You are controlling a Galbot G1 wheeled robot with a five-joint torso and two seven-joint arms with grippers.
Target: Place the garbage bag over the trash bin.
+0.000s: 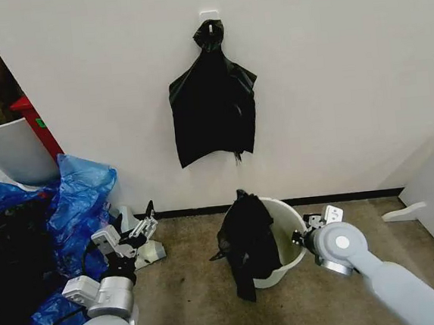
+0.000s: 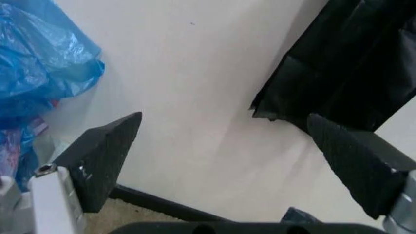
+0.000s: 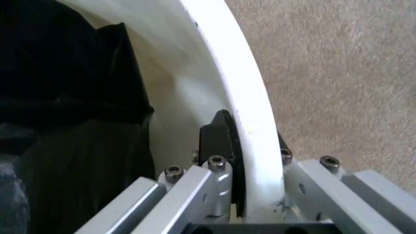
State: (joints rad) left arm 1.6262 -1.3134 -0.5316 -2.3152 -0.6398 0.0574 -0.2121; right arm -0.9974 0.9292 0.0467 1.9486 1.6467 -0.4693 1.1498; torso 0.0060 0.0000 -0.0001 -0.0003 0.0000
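Left gripper raised low at the left side, fingers spread wide with nothing between them, arm bent back toward the body. Right gripper reached forward from the lower right, jaws clamped across the trash bin rim.

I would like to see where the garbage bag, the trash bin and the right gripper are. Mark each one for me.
garbage bag (image 1: pixel 246 240): head view, on the black plastic draped over the bin's near rim.
trash bin (image 1: pixel 290 228): head view, on its bare white wall.
right gripper (image 3: pixel 250 161): right wrist view, at the rim clamped between its fingers.
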